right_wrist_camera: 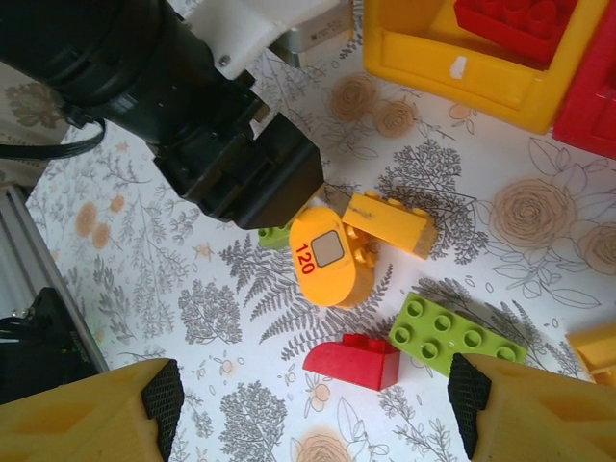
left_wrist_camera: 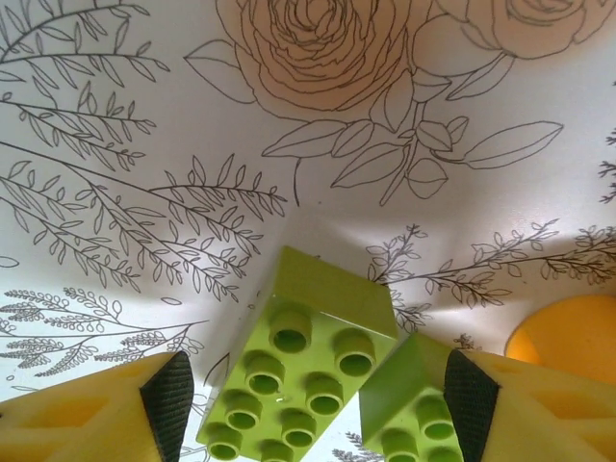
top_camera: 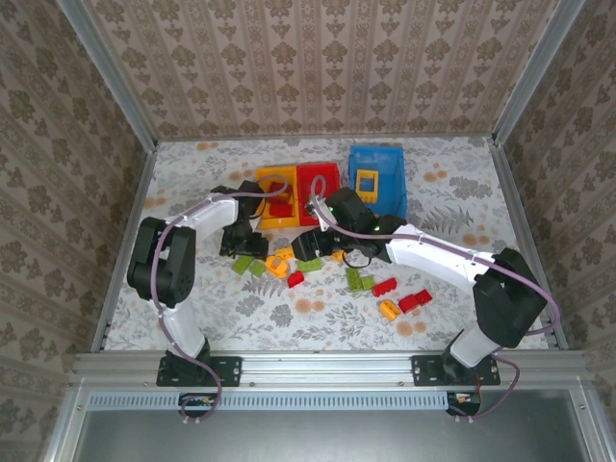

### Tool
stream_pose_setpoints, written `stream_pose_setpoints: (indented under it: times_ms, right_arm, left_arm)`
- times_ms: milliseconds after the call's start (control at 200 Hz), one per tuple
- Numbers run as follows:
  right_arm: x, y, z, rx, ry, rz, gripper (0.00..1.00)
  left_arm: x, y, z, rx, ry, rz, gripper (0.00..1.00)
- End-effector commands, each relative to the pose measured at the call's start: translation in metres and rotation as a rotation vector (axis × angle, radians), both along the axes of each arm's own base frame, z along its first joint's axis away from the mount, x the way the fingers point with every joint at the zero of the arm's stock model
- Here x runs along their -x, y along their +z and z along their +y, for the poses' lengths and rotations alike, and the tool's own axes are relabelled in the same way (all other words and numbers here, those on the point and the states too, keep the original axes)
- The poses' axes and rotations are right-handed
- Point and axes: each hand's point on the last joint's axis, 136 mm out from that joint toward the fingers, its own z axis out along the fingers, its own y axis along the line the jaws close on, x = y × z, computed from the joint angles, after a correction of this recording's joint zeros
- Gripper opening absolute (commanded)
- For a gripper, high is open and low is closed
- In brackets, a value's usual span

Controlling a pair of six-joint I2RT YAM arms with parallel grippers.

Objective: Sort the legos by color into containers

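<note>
Left gripper (left_wrist_camera: 318, 414) open, jaws wide, low over the table (left_wrist_camera: 144, 115). Yellow bin (top_camera: 276, 223) sits beyond it. Lime brick (left_wrist_camera: 298, 371) lies between my pads (left_wrist_camera: 171, 404), long axis pointing ahead, so closing spans its short side. Second lime brick (left_wrist_camera: 404, 409) crowds the right-hand pad. Left arm is nearer, I judge.

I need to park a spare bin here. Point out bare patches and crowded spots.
Bare: right of the blue bin toward the right rail; the back-left corner behind the left arm; a thin strip along the near edge. Crowded: the middle, where legos and the right arm sit before the yellow bin.
</note>
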Motion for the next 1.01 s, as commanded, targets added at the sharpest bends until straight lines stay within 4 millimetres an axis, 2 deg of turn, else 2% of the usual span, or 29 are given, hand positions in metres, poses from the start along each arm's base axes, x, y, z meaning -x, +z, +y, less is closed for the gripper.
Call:
stream_pose_setpoints:
  times_ms: [0,100,225,395,465,555,665,755,770,805,815,830,1000]
  right_arm:
    - [-0.003,0.018,0.012,-0.069,0.02,-0.004,0.76]
    - [-0.003,0.018,0.013,-0.077,0.019,0.003,0.75]
    - [-0.002,0.02,0.015,-0.09,0.027,0.01,0.75]
    - [0.006,0.031,0.025,-0.162,0.092,-0.008,0.73]
    - [0.007,0.042,0.027,-0.202,0.104,-0.052,0.73]
    - [-0.003,0.056,0.017,-0.209,0.046,-0.148,0.73]
    - [-0.031,0.072,-0.016,-0.196,-0.15,-0.244,0.72]
    - [-0.055,0.079,-0.047,-0.228,-0.301,-0.265,0.72]
    - [-0.058,0.078,-0.051,-0.228,-0.318,-0.264,0.72]
    - [-0.065,0.077,-0.059,-0.225,-0.353,-0.266,0.72]
    - [-0.064,0.088,-0.063,-0.24,-0.361,-0.284,0.72]
    - [-0.065,0.091,-0.067,-0.243,-0.373,-0.294,0.72]
    - [-0.085,0.093,-0.104,-0.16,-0.538,-0.311,0.73]
  left_arm:
    - [0.004,-0.006,0.011,-0.035,-0.022,0.015,0.7]
    - [0.009,-0.013,0.017,-0.06,0.009,0.046,0.62]
    - [0.014,-0.018,0.026,-0.07,0.073,0.054,0.47]
    - [0.011,-0.014,0.03,-0.051,0.113,0.023,0.3]
    - [0.006,-0.001,0.031,-0.054,0.12,-0.023,0.27]
    - [-0.008,0.032,0.023,-0.021,0.126,-0.115,0.24]
    - [-0.029,0.08,-0.007,0.062,0.112,-0.223,0.23]
    - [-0.047,0.109,-0.04,0.139,0.097,-0.278,0.23]
    - [-0.046,0.114,-0.053,0.156,0.071,-0.287,0.23]
    - [-0.052,0.121,-0.07,0.186,0.056,-0.301,0.23]
    - [-0.053,0.123,-0.075,0.193,0.052,-0.307,0.23]
    - [-0.056,0.125,-0.083,0.205,0.044,-0.313,0.23]
    - [-0.091,0.135,-0.155,0.308,-0.024,-0.362,0.25]
